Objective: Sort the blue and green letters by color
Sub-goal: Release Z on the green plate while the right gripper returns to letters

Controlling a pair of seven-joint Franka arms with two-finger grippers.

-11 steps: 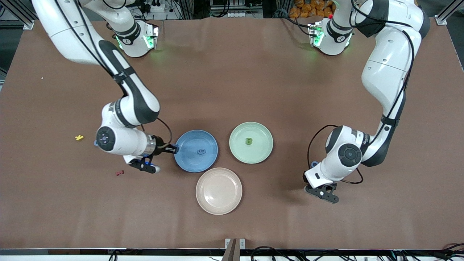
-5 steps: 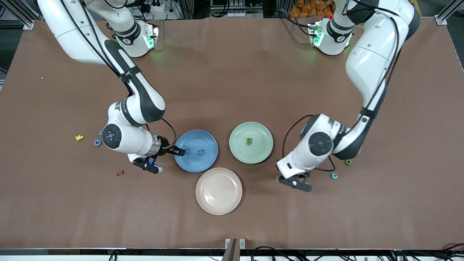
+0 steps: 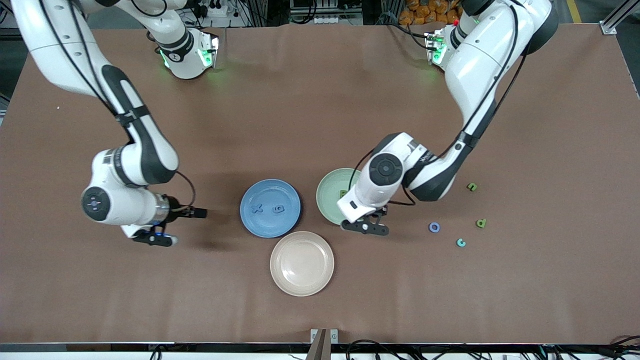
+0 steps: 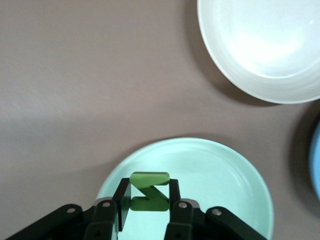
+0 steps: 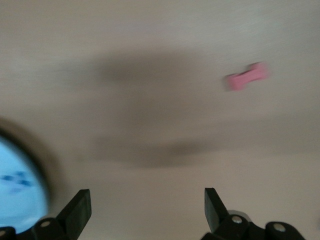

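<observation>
Green Z [image 4: 148, 191] upright in left hand [image 4: 148, 210]

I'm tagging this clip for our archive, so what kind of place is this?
Probably a robotics lab: two arms bolted along a paper-covered table, aluminium framing at the corner, and toy props laid out, such as the blue plate and the loose green letter.

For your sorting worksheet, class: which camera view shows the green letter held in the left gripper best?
The left wrist view: the green letter sits pinched in the left gripper, over the green plate. The front view hides it under the arm; the right wrist view misses it.
</observation>
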